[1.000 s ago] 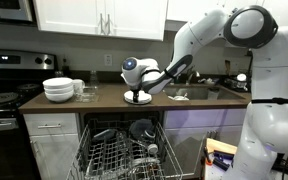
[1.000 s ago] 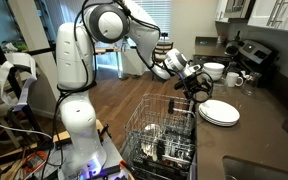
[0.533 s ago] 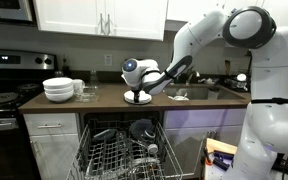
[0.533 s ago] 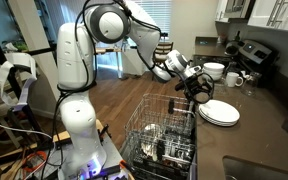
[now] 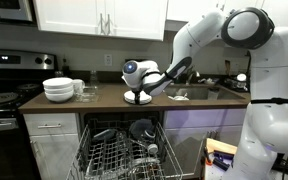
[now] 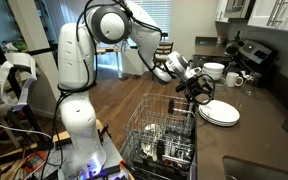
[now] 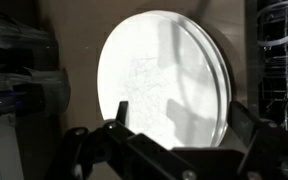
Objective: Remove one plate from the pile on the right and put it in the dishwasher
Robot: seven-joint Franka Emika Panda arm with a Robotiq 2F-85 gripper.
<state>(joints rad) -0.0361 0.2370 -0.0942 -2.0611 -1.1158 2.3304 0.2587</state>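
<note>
Plate [image 7: 164, 80], top of the pile [image 6: 219, 113], is lying flat on the counter [image 6: 259, 135] and filling most of the wrist view.

In an exterior view, left to right:
- Dishwasher [image 6: 162, 135] is standing open, rack pulled out below the counter edge.
- Gripper [image 6: 197, 92] is hovering close over the pile's near rim, pointing down at a slant. Contact cannot be told.
- The pile is sitting just beyond it.

Jaws are standing wide apart, holding nothing, and are bracketing the plate's lower edge in the wrist view.

Judgement: the plate is lying ahead of the tilted hand. It is round, so there is no long axis to align. The grasp is depending on catching the rim.
</note>
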